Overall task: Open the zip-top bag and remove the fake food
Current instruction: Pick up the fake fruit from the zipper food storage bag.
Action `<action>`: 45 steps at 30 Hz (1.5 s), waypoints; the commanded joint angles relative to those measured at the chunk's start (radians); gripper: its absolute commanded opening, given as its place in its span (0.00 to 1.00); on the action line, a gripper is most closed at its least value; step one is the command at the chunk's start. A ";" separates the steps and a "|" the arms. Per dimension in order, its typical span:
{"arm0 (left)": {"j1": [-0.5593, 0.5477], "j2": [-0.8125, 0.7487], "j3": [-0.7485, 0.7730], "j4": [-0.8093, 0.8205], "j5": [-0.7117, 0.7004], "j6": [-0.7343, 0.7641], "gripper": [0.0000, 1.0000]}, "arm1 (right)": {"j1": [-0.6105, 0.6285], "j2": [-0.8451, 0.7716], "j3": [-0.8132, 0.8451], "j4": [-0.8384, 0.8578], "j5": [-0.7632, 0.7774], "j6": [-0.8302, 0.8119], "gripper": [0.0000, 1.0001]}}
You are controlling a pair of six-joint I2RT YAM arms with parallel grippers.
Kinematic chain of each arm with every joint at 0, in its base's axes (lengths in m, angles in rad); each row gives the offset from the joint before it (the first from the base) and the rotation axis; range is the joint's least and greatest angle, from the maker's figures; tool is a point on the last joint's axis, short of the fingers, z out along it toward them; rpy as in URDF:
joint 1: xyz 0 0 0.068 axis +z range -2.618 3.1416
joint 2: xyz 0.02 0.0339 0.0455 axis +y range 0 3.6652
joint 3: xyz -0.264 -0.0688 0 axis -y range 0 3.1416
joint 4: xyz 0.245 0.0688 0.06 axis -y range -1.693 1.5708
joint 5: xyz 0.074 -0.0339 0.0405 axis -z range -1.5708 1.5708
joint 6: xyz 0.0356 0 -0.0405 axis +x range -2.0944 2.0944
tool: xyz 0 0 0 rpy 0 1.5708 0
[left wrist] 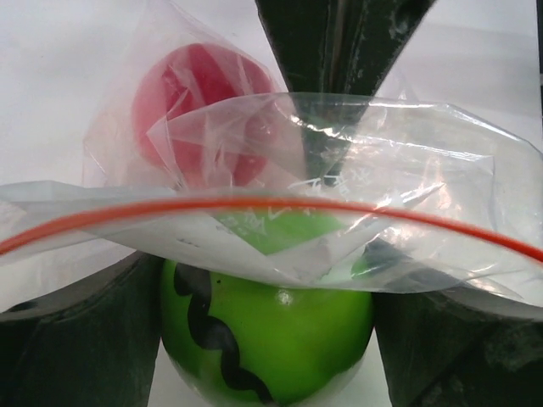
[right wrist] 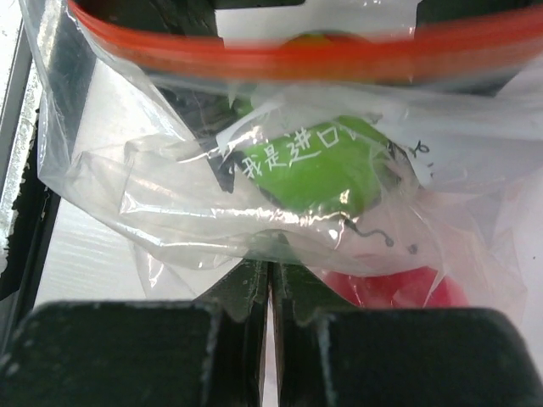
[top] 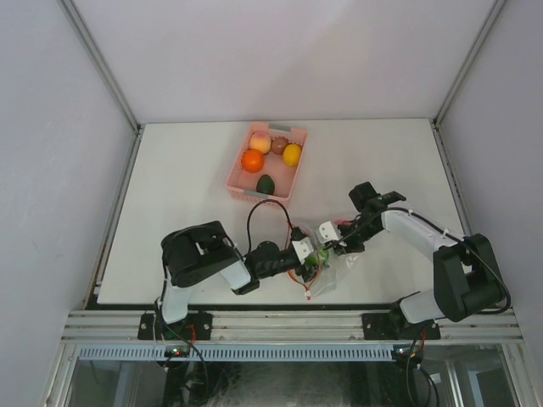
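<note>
The clear zip-top bag (top: 333, 273) lies near the front edge, its red-orange zipper strip (left wrist: 254, 205) open. My left gripper (left wrist: 267, 326) is shut on a green fake fruit with a black wavy stripe (left wrist: 288, 322) at the bag's mouth, partly under the plastic. A red fake fruit (left wrist: 199, 110) sits deeper in the bag. My right gripper (right wrist: 270, 270) is shut on a fold of the bag's plastic (right wrist: 195, 203), with the green fruit (right wrist: 318, 170) and the red fruit (right wrist: 399, 288) just beyond it. In the top view, the left gripper (top: 307, 256) and right gripper (top: 333, 240) meet at the bag.
A pink slotted basket (top: 284, 191) stands at the back centre, holding an orange (top: 252, 160), a peach (top: 260, 142), a brown piece (top: 279, 145), a yellow piece (top: 292, 154) and a dark green piece (top: 265, 183). White walls enclose the table.
</note>
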 commanded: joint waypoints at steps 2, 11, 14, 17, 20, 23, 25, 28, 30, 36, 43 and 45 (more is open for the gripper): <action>0.001 -0.046 -0.060 0.024 -0.044 -0.010 0.71 | -0.015 0.003 0.031 0.005 -0.002 0.036 0.00; 0.032 -0.186 -0.150 0.007 -0.048 -0.066 0.36 | -0.037 0.008 0.028 0.058 0.047 0.101 0.00; 0.049 -0.228 -0.171 -0.020 -0.033 -0.093 0.34 | -0.042 0.013 0.028 0.069 0.066 0.117 0.00; 0.068 -0.271 -0.197 -0.033 -0.016 -0.121 0.34 | -0.046 0.017 0.026 0.076 0.077 0.126 0.00; 0.089 -0.313 -0.212 -0.061 0.005 -0.145 0.33 | -0.046 0.021 0.025 0.078 0.086 0.129 0.00; 0.112 -0.359 -0.212 -0.138 0.038 -0.176 0.31 | -0.048 0.022 0.025 0.081 0.089 0.133 0.00; 0.130 -0.392 -0.199 -0.218 0.071 -0.200 0.30 | -0.047 0.023 0.025 0.082 0.093 0.135 0.00; 0.156 -0.446 -0.170 -0.364 0.120 -0.230 0.28 | -0.049 0.027 0.025 0.086 0.100 0.142 0.00; 0.167 -0.483 -0.149 -0.477 0.138 -0.248 0.26 | -0.051 0.028 0.025 0.093 0.107 0.150 0.00; 0.198 -0.570 -0.057 -0.821 0.172 -0.314 0.22 | -0.062 0.022 0.025 0.118 0.113 0.184 0.00; 0.255 -0.642 -0.018 -0.992 0.243 -0.444 0.18 | -0.077 0.007 0.026 0.145 0.113 0.218 0.00; 0.266 -0.677 -0.021 -1.016 0.254 -0.473 0.18 | -0.082 0.004 0.023 0.152 0.116 0.226 0.00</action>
